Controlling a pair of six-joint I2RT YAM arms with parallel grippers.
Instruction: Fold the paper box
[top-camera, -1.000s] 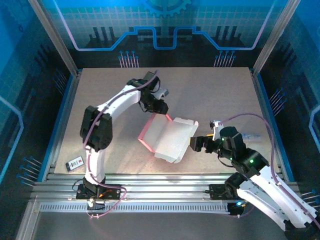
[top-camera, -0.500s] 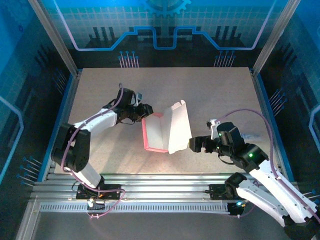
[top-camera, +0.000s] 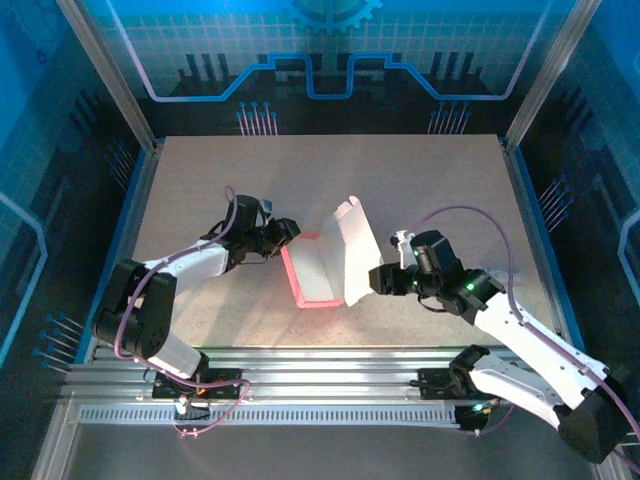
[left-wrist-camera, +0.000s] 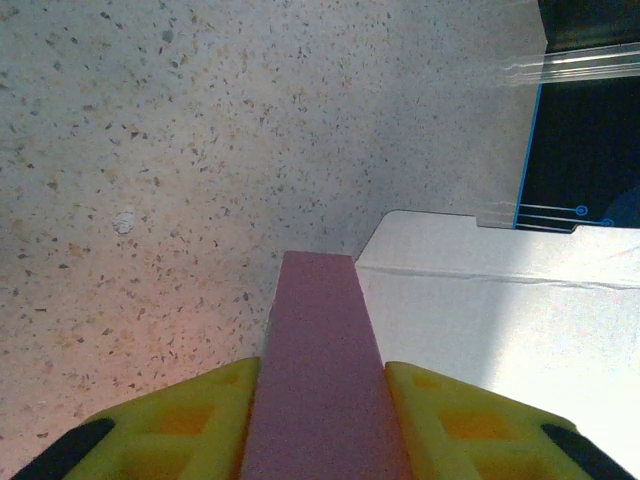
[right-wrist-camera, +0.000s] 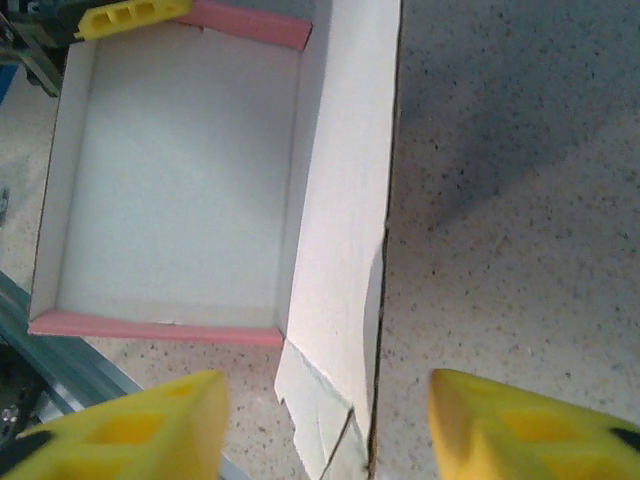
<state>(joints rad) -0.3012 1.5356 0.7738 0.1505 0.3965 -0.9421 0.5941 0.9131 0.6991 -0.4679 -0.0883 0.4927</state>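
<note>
The paper box (top-camera: 320, 270) lies mid-table as a shallow open tray, whitish inside with pink walls. Its whitish lid flap (top-camera: 353, 250) stands up along the right side. My left gripper (top-camera: 287, 233) is shut on the tray's far-left pink wall; in the left wrist view that pink wall (left-wrist-camera: 320, 330) fills the gap between the yellow fingers (left-wrist-camera: 170, 420). My right gripper (top-camera: 375, 280) is at the lid's right edge, jaws open. In the right wrist view the lid flap (right-wrist-camera: 340, 230) runs between the spread fingertips (right-wrist-camera: 140, 420) without touching either.
The speckled table (top-camera: 430, 180) has free room behind and to the right of the box. Aluminium rails (top-camera: 320, 365) run along the near edge, and frame posts (top-camera: 120, 75) stand at the far corners.
The box has stayed in about the same spot and its lid has swung up. My left arm has dropped lower. My right gripper has advanced left up to the lid.
</note>
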